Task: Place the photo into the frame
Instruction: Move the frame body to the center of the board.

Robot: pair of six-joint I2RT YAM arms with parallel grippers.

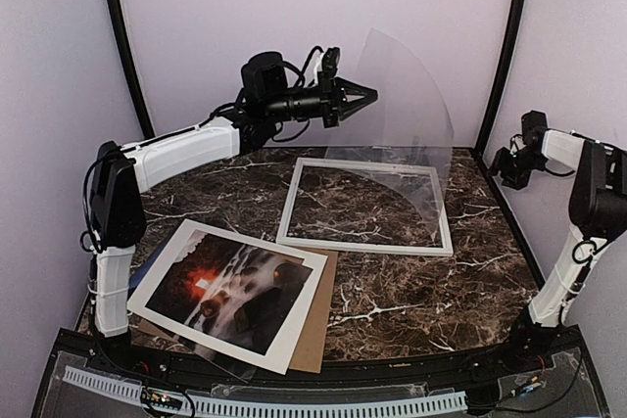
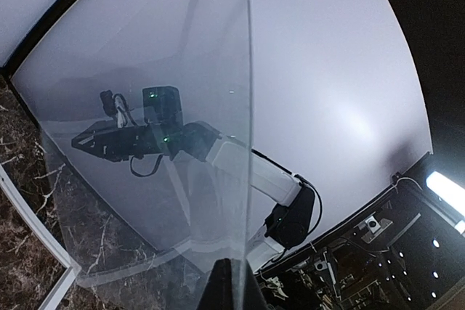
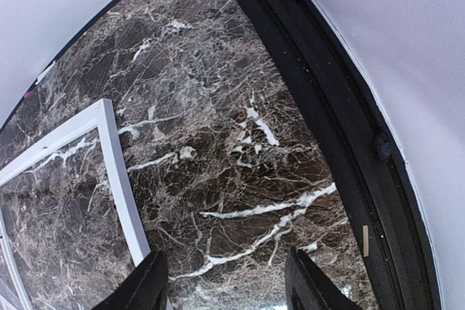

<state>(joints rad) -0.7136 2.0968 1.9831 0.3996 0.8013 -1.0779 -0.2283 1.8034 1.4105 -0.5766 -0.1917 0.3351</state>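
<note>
The photo (image 1: 230, 286) lies flat at the near left of the marble table, with a white border around it. The white frame (image 1: 362, 246) lies flat at the table's middle, marble showing through its centre. My left gripper (image 1: 367, 97) is raised above the frame's far left corner. It is shut on the edge of a clear plastic pane (image 1: 407, 95), which stands tilted over the frame. In the left wrist view the pane (image 2: 182, 70) runs edge-on between the closed fingers (image 2: 221, 288). My right gripper (image 1: 505, 165) is open and empty at the far right; its wrist view shows the frame's rail (image 3: 120, 179).
A brown cardboard sheet (image 1: 318, 325) lies under the photo at the near edge. The enclosure's black post stands behind my right gripper, and the pale wall close on its right. Bare marble (image 1: 411, 301) lies in front of the frame.
</note>
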